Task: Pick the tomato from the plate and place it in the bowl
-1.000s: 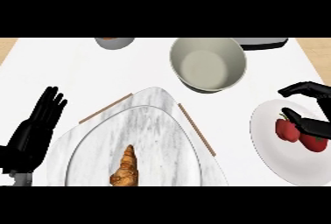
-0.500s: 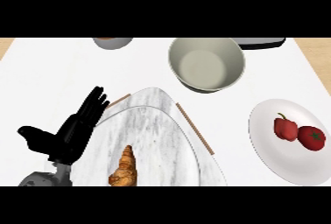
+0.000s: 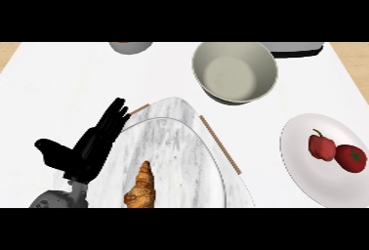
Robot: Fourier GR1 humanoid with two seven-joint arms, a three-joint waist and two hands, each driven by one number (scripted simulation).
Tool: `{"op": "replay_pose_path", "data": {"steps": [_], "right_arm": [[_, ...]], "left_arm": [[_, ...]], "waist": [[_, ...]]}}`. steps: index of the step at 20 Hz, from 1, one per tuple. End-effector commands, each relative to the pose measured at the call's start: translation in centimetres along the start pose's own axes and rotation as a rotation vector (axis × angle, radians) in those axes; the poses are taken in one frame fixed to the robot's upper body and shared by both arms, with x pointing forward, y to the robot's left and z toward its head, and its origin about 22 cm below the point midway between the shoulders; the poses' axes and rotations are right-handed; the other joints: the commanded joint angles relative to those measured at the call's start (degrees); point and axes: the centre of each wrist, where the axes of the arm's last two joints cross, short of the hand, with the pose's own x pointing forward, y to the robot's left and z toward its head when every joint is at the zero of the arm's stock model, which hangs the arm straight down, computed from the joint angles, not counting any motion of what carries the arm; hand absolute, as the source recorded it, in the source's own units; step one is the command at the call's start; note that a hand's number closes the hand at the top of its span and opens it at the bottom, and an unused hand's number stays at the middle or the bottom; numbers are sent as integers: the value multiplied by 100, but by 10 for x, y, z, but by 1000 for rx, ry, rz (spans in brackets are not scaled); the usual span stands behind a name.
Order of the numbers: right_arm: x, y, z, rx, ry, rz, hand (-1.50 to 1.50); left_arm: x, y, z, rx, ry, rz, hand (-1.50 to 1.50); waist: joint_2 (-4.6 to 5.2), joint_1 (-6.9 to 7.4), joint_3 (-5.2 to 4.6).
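Right robot hand gone, left robot hand (image 3: 85,149) raised, fingers straight, empty, tomato (image 3: 351,158) on plate (image 3: 302,168)

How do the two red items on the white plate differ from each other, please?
The tomato is round and squat with a small green star-shaped calyx on top; the pepper is taller, lobed and carries a thin curved stem. The tomato lies nearer the plate's right rim, the pepper to its left, closer to the middle. The tomato's red looks a little darker. Both are red, glossy, lie side by side on the plate, and no robot hand is near them.
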Motion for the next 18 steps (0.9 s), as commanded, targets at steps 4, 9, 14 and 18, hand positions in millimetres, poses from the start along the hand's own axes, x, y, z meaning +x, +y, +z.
{"op": "replay_pose_path", "data": {"steps": [4, 9, 14, 18], "right_arm": [[55, -7, -14, 210, 193, 148, -150], [64, -3, -29, 277, 321, 118, -150], [55, 23, -31, 323, 425, 155, -150], [59, 35, -64, 385, 475, 192, -150]], "left_arm": [[-7, 10, -9, -9, -9, -9, 0], [7, -18, -17, -35, 8, 3, 0], [13, -10, -9, -35, -5, -5, 0], [4, -12, -16, -54, -5, 1, 0]], "waist": [[26, 71, -5], [36, 224, 14], [31, 225, 19], [54, 309, 19]]}}
